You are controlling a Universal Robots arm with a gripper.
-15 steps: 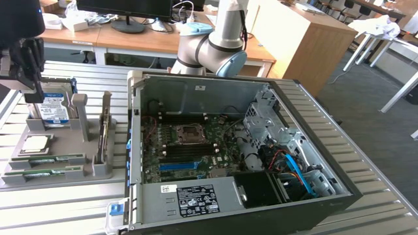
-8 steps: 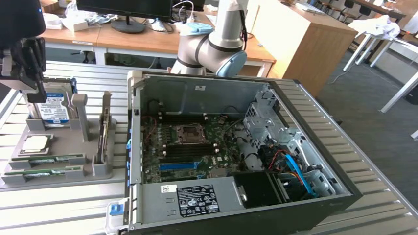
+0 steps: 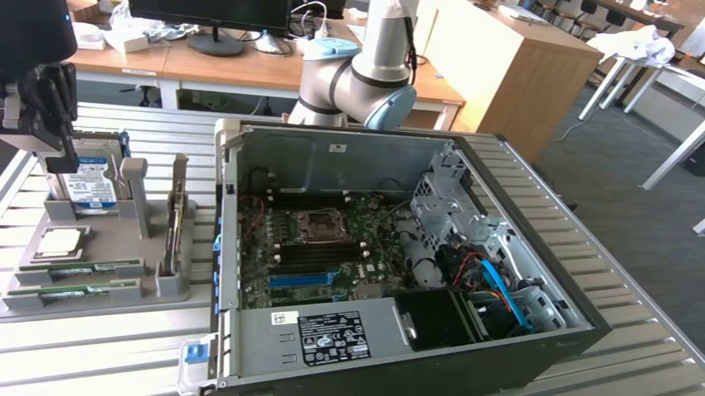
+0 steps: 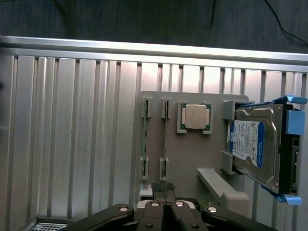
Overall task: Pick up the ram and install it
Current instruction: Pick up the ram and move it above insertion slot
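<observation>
Two ram sticks, long, thin and green, lie side by side in the slots of a grey holder tray (image 4: pixel 187 154): one ram stick (image 4: pixel 144 139) and the other (image 4: pixel 164 139). In the exterior view they lie at the tray's near end (image 3: pixel 82 268) (image 3: pixel 72 290). My gripper (image 4: pixel 163 186) hovers above the tray, its black fingers pressed together with nothing between them. In the exterior view the gripper (image 3: pixel 58 153) hangs at the far left, over the tray's hard-drive end.
The tray also holds a silver-and-blue hard drive (image 4: pixel 257 144), a square silver processor (image 4: pixel 195 117) and an upright card (image 3: pixel 177 223). An open computer case (image 3: pixel 529 272) with its motherboard (image 3: pixel 319 252) stands to the exterior view's right on the slatted metal table (image 4: pixel 72 134).
</observation>
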